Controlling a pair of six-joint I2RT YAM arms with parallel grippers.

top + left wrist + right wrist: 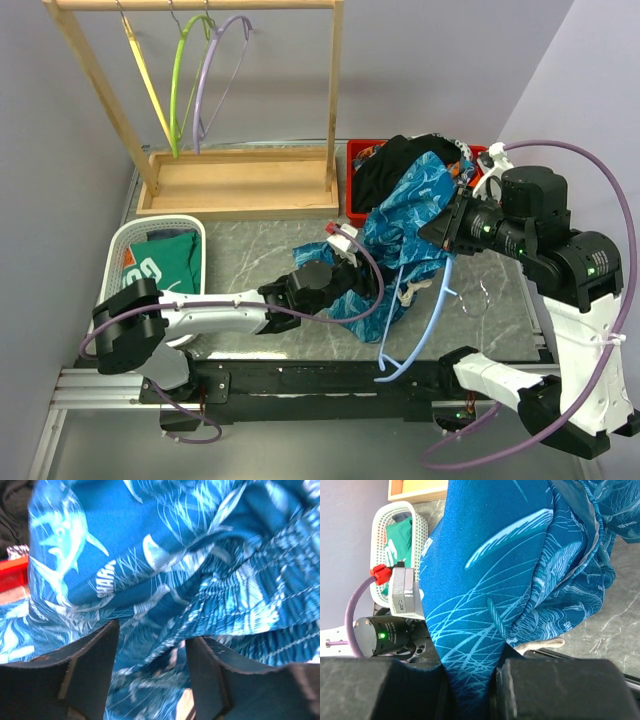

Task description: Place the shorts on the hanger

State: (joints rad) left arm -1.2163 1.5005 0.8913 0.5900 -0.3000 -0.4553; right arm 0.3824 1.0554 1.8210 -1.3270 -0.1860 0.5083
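**A:** Blue, shiny cloth hangs right across the middle. Why is it up in the air and not flat on the bench?

**B:** Those are the shorts. The right jaws are clamped on a fold near the top, with the cloth pinched tight between them. The rest hangs down from that pinch towards the left jaws. I'd say they are held high so the cloth falls open and an edge can be found.

**A:** And the right arm itself?

**B:** It is raised and folded at the elbow, with the wrist turned inward across the bench. The jaws slant downward and are well above the surface.

**A:** What about the left arm?

**B:** It is stretched out low and nearly flat, reaching into the bottom of the hanging cloth. Its jaws stand apart, with cloth bunched in the gap and just beyond, and nothing is gripped. They look placed to take a second hold, probably to spread the cloth.

**A:** Where is the hanger?

**B:** The light-blue one is held up off the bench at the right jaws, off to the right of the left ones. Its upper end is tucked under the cloth. It is not threaded through anything that I can see, so the hanging is not yet done.

**A:** Anything smaller?

**B:** The white drawstring dangles between the two sets of jaws, just beside the hanger.
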